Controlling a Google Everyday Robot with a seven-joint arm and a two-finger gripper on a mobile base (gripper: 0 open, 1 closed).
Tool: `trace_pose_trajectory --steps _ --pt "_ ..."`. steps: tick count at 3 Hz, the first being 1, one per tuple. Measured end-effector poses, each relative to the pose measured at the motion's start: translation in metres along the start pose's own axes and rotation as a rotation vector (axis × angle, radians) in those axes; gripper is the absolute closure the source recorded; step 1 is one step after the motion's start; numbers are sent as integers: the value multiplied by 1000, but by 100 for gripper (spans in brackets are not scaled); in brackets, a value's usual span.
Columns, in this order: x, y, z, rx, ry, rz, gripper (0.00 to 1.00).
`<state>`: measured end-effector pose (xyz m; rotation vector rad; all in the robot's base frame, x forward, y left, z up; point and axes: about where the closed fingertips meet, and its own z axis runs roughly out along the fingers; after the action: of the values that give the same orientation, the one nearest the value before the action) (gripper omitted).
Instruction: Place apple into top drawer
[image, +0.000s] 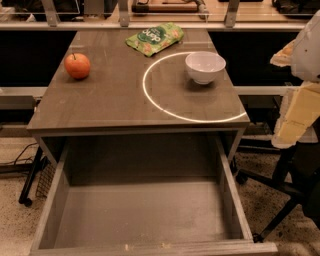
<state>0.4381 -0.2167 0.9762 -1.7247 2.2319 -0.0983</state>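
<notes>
Grey-brown cabinet top (115, 100): apple (77, 65) far left, top drawer (140, 212) pulled open near. Off right, gripper (296, 117), fully open. Better to swing wide of the white bowl (205, 66), grab apple from above.

Bench (115, 95) top: smooth, semi-gloss grey-brown, laminate look; mirrors a bright ring of light.
Drawer (145, 210), near: same grey-brown but matt; bottom faintly scuffed, pale crumbs on the near rim.
Apple (77, 65), far left: smooth skin, slight sheen.
Bowl (205, 66), far right: white, glossy, glazed look.
Bag (154, 38), far centre: green crinkled plastic film, shiny.
Gripper (295, 120), right edge beside the bench: cream, matt plastic look.
Floor (15, 225): speckled, stone-like.
</notes>
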Motion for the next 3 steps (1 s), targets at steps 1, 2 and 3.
trace_pose_trajectory --steps 1,2,3 --pt "0 0 0 0 0 0 0" --pt "-14 -18 15 4 -59 -25 0" --pt "-95 -64 56 25 -233 -146 0"
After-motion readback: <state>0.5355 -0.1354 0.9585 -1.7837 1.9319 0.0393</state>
